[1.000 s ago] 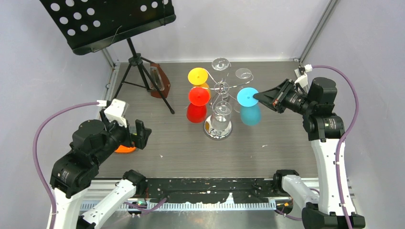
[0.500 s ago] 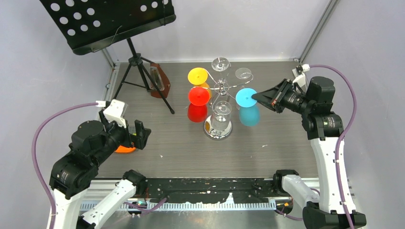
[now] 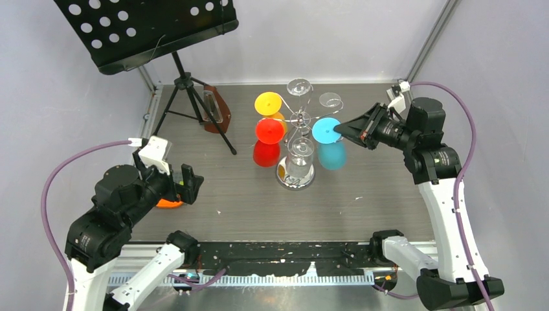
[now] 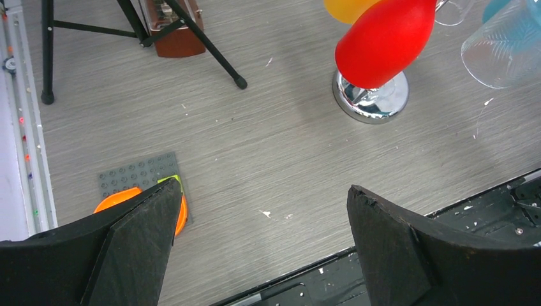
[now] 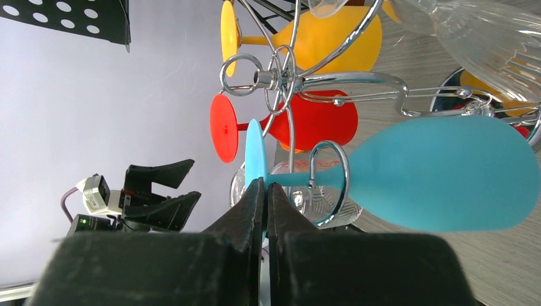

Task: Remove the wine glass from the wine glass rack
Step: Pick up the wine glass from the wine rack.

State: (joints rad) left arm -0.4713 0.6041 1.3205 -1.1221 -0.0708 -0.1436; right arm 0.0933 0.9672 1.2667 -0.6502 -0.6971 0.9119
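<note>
The chrome wine glass rack (image 3: 301, 119) stands mid-table on its round mirror base, with several glasses hanging bowl-down from its scroll arms. The blue wine glass (image 3: 331, 155) hangs on the right arm. My right gripper (image 3: 341, 131) is shut on the edge of its round foot. In the right wrist view the blue wine glass (image 5: 440, 172) has its stem inside a curled loop of the wine glass rack (image 5: 274, 78), and the right gripper (image 5: 263, 191) pinches the thin foot disc. My left gripper (image 3: 189, 181) hovers open near the front left, nothing between its fingers (image 4: 134, 242).
Yellow (image 3: 268, 103) and red (image 3: 269, 131) glasses and clear glasses (image 3: 299, 87) hang on the same rack. A black music stand (image 3: 149, 29) on a tripod stands back left beside a brown holder (image 3: 215, 110). An orange piece (image 4: 115, 199) lies on a grey studded plate.
My right gripper has moved left toward the rack's centre, carrying the blue glass's foot and swinging its bowl with it. The left arm has barely shifted.
</note>
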